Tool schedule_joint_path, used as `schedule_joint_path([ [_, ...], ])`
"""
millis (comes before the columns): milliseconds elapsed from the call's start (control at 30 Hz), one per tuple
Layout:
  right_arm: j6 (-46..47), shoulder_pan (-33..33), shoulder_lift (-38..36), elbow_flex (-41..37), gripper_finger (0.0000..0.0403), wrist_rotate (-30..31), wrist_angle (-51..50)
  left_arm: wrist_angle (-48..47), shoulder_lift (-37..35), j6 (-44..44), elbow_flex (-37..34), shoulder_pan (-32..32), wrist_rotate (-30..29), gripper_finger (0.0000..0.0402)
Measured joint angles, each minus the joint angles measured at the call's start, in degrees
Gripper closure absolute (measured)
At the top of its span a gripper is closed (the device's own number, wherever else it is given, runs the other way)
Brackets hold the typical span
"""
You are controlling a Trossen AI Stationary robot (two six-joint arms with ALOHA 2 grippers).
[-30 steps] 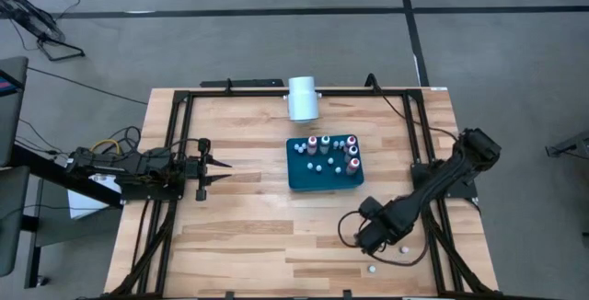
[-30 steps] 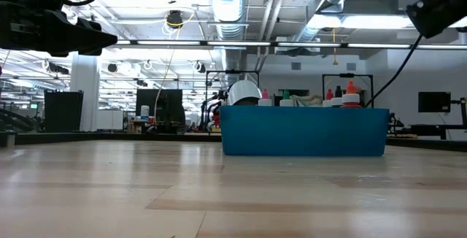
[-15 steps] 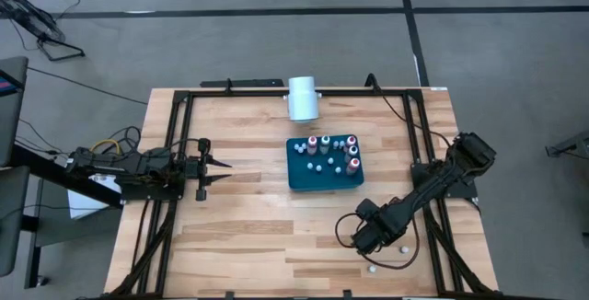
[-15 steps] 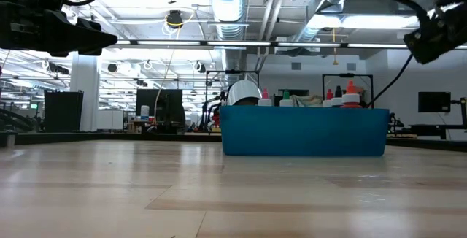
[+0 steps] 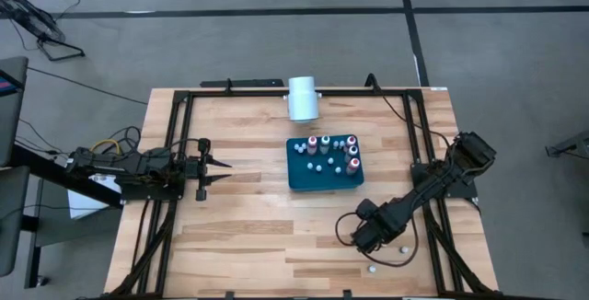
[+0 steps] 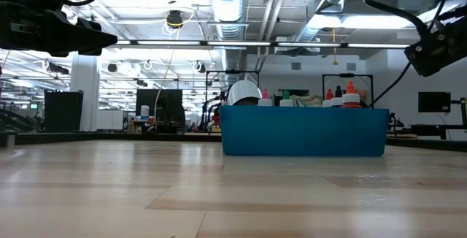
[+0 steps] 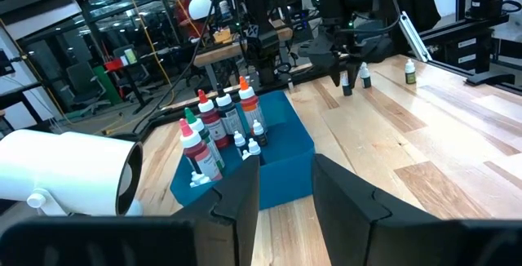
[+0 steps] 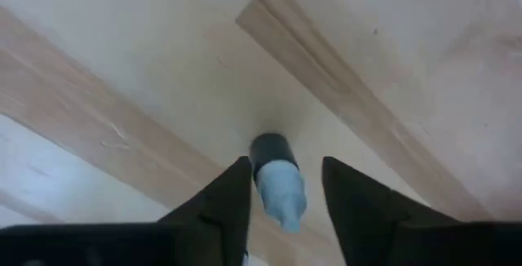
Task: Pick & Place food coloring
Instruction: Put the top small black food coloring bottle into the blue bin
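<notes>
The food coloring bottles are tiny, with white caps. Several stand in the teal tray (image 5: 324,163), also in the left wrist view (image 7: 245,164). Two more stand on the wood near the table's right near corner (image 5: 402,248) (image 5: 372,267). My right gripper (image 5: 365,242) is low over that corner, pointing down and open. In the right wrist view its fingers (image 8: 285,161) stand on either side of a dark bottle with a pale cap (image 8: 276,178) on the table. I cannot tell whether they touch it. My left gripper (image 5: 224,169) waits open above the table's left side.
A large white cylinder (image 5: 302,98) lies at the table's far edge behind the tray. A black frame (image 5: 276,91) runs around the table. Bare wood lies between the tray and the left gripper and along the near edge. The right arm's cable loops by its gripper (image 5: 345,231).
My right gripper has come down toward the table and shifted a little toward the near left, over the loose bottles. The bottles, the tray and the left arm have kept still.
</notes>
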Motion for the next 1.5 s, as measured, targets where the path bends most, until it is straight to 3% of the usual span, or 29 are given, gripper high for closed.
schedule_joint_path([
  [167, -3.07, -0.62, -0.04, 0.01, 0.0323, -0.12, 0.62, 0.01, 0.0, 0.0, -0.02, 0.0, 0.0, 0.0297],
  [300, -5.79, -1.19, -0.13, 0.07, 0.0348, -0.88, 1.91, -0.01, 0.0, 0.0, 0.0, 0.01, 0.0, 0.0297],
  [567, -13.74, -2.97, -0.05, 0.8, 0.0336, -3.09, 4.17, 0.0, 0.0, 0.0, 0.0, -0.01, 0.0, 0.0297],
  [1167, -43.87, -13.52, -0.04, 1.56, 0.0345, -3.0, 12.77, 0.0, -0.01, 0.0, -0.02, 0.01, 0.0, 0.0297],
  [1500, -61.46, -18.3, -0.04, 7.27, 0.0345, -2.87, 13.39, -0.01, 0.0, 0.0, 0.01, 0.01, 0.0, 0.0297],
])
